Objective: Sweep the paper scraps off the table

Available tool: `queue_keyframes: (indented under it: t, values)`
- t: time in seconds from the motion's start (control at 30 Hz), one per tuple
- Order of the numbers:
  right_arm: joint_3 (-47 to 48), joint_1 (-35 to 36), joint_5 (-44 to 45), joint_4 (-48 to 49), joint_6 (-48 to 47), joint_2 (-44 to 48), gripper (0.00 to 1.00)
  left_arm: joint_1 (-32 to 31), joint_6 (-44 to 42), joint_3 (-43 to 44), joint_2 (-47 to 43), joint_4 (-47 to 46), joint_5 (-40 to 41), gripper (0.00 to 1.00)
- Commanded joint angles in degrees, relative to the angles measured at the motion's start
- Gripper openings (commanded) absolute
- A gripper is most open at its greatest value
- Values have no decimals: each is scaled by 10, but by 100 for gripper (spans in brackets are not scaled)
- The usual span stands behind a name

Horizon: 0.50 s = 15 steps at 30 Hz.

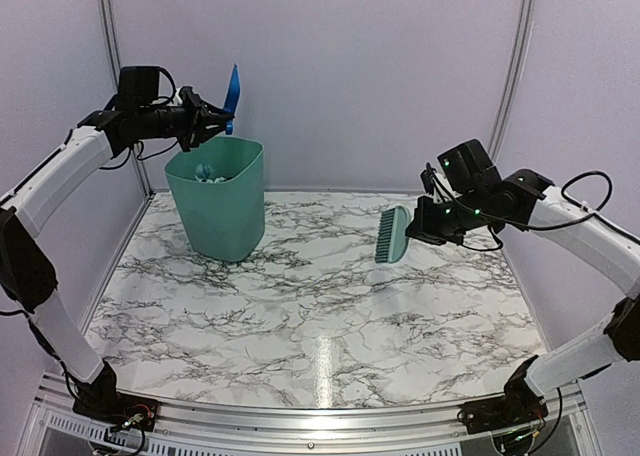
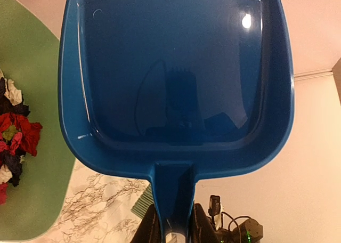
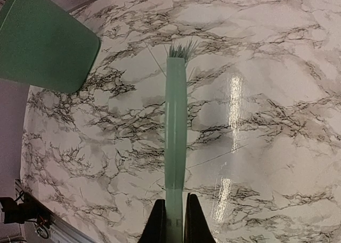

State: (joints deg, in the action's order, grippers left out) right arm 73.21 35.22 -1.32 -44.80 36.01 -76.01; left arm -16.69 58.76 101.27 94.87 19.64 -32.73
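Paper scraps deep inside teal bin, mostly out of sight

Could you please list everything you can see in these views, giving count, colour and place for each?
table: one, white marble pattern with grey-black veins, beneath everything.
bin: one, teal-green, standing at the table's far left.
paper scraps: several, too bunched to count; red, dark, white and green; inside the bin.
dustpan: one, blue, held tipped up over the bin, nothing showing in its tray.
brush: one, mint green, held above the table's right half.
left claw: one, black, shut on the dustpan's handle.
right claw: one, black, shut on the brush's handle.
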Motion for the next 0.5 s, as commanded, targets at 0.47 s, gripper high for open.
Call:
queue_keyframes:
  t: [0.47]
  values:
    - [-20, -1, 9, 16, 3, 43, 0, 2, 69, -59, -93, -147, -7, 0]
